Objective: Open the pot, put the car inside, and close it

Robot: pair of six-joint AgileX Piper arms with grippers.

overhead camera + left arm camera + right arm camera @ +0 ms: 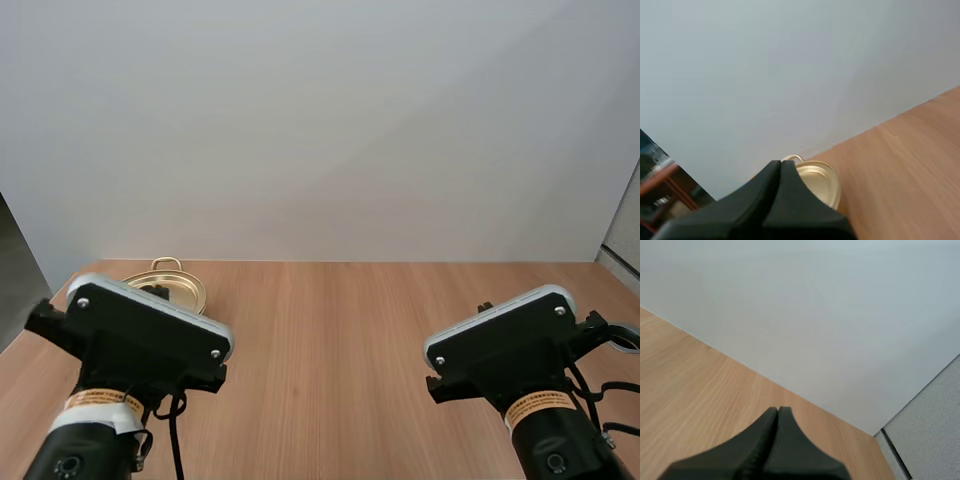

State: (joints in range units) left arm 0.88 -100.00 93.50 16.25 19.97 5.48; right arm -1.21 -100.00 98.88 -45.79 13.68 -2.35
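Pot: gold, standing on the far left of the surface, close to its back edge by the white wall.
Pot, hidden part: near half covered by the left arm in the high view, so just a crescent of the gold top and the far rim visible.
Loop handle: thin gold arch on the pot's far side, rising clear of the arm.
Pot, left wrist view: seen just beyond the fingertips, its near side cut off by the dark fingers, with a pale gold top and a rounded wall showing.
Pot, closed or open: cannot tell, since a dark patch on the top in the high view is too small to make out.
Left end effector: clenched, fingers pressed together as one dark wedge with nothing between them, pointing toward the pot and not touching it.
Right end effector: clenched on nothing, fingers closed into a wedge, held above bare wood short of the back edge, well apart from the pot.
Right arm: at the near right of the surface, lower part cut off by the frame edge.
Left arm: at the near left, lower part likewise cut off.
Surface: light wood grain, bare between the two arms.
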